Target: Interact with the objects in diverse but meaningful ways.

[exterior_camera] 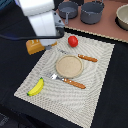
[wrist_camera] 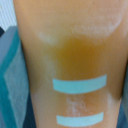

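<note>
The golden-orange bread loaf point(exterior_camera: 33, 47) is held above the placemat's far left corner in the exterior view. It fills the wrist view point(wrist_camera: 70, 55), very close, with two pale scored stripes. My gripper point(exterior_camera: 51, 42) is right over the loaf, its white hand covering part of it. The fingers are not shown clearly, so I cannot tell whether they are open or shut. The red tomato point(exterior_camera: 73, 41) sits to the exterior view's right of the gripper. The yellow banana point(exterior_camera: 35, 87) lies at the mat's near left. The small white elongated piece is out of view.
A round tan plate point(exterior_camera: 69, 66) sits mid-mat, with a wooden-handled knife point(exterior_camera: 86, 58) behind it and a wooden-handled fork point(exterior_camera: 70, 82) in front. Grey pots point(exterior_camera: 92, 12) and a bowl point(exterior_camera: 123, 17) stand on the wooden surface at the back.
</note>
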{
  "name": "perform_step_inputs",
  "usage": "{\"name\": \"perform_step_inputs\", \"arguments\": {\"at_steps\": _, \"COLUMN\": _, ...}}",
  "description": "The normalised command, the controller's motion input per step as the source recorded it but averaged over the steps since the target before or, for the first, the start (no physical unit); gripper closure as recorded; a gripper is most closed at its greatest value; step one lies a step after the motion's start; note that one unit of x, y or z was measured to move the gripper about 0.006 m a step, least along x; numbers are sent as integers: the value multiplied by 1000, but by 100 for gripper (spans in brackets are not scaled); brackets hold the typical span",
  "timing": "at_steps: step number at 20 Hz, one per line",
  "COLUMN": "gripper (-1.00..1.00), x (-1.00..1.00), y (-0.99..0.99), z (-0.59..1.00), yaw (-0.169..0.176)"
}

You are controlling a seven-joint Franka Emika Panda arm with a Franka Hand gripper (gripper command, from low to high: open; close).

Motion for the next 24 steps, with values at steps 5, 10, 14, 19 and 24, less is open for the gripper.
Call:
{"name": "perform_step_inputs", "arguments": {"at_steps": 5, "gripper": 100, "x": 984, "y": 255, "z": -18, "yaw": -14}}
{"name": "perform_step_inputs", "arguments": {"at_steps": 10, "gripper": 100, "x": 971, "y": 241, "z": -94, "yaw": -16}}
{"name": "perform_step_inputs", "arguments": {"at_steps": 14, "gripper": 100, "x": 862, "y": 206, "z": -23, "yaw": -30}}
{"name": "perform_step_inputs", "arguments": {"at_steps": 19, "gripper": 100, "x": 590, "y": 116, "z": -124, "yaw": -22}}
{"name": "perform_step_inputs", "arguments": {"at_steps": 24, "gripper": 100, "x": 451, "y": 100, "z": -209, "yaw": -10}}
